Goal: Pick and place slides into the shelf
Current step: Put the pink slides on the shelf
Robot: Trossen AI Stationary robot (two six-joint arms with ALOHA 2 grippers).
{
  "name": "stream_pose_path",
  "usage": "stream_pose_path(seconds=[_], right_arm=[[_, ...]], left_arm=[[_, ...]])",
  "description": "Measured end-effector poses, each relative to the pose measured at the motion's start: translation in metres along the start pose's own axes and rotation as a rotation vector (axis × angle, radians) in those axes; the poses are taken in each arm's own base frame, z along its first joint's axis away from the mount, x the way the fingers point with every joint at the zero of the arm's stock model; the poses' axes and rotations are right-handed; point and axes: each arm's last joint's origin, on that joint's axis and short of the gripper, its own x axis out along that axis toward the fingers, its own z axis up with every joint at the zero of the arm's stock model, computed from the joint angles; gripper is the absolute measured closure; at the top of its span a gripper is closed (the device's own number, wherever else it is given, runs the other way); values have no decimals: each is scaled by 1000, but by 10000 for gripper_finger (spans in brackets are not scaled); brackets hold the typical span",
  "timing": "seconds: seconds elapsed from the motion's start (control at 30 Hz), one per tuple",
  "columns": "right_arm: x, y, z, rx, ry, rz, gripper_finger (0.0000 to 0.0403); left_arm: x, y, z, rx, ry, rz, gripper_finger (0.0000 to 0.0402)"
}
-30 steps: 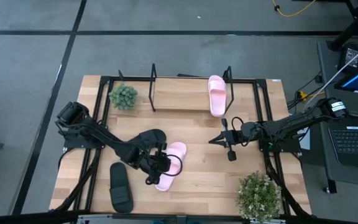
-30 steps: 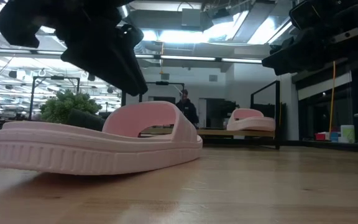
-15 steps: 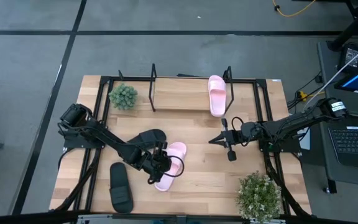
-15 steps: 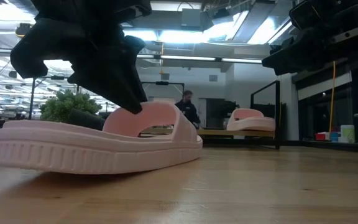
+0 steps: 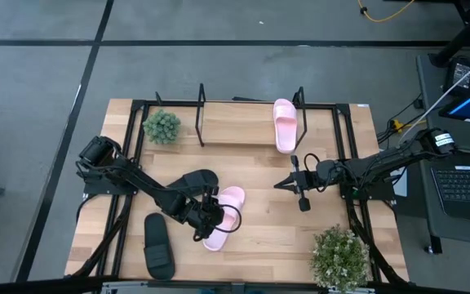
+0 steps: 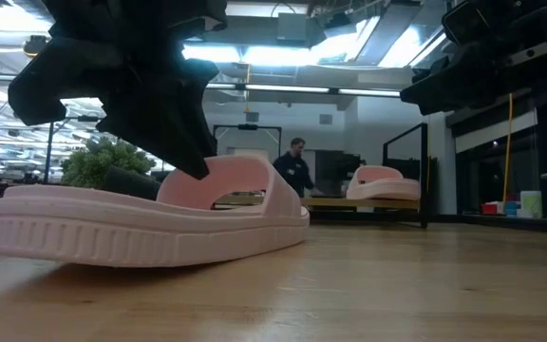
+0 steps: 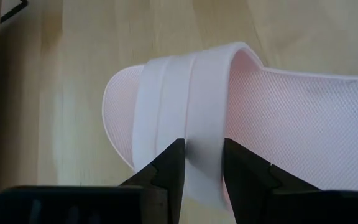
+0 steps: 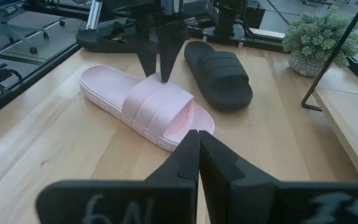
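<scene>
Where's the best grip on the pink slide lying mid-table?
The strap of the pink slide, from above. It arches clear of the flat sole, so one finger can go under it. The left gripper already straddles the strap's edge that way, fingers open.

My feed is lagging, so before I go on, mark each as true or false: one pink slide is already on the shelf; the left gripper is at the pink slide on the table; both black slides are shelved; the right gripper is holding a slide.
1. One pale pink slide sandal lies on the light wooden board of the wire shelf. True.
2. The left gripper straddles the strap of the second pale pink slide sandal on the table. True.
3. Both matte black slides are shelved. False: one black slide and the other black slide lie on the table.
4. The right gripper holds a slide. False: it is shut on nothing, hovering apart from the slides.
</scene>
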Motion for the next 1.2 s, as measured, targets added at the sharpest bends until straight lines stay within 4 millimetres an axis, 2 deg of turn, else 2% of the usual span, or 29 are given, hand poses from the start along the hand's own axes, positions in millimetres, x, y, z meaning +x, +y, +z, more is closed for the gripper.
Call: stream_pose_path(seconds=[0.6,0.97,1.2], right_arm=[[0,0,0,0,0,0,391],[0,0,0,0,0,0,391],[0,0,0,0,0,0,391]], left_arm=[[0,0,-1,4,6,2,307],[0,0,-1,4,5,6,392],[0,2,1,-2,-9,63,396]])
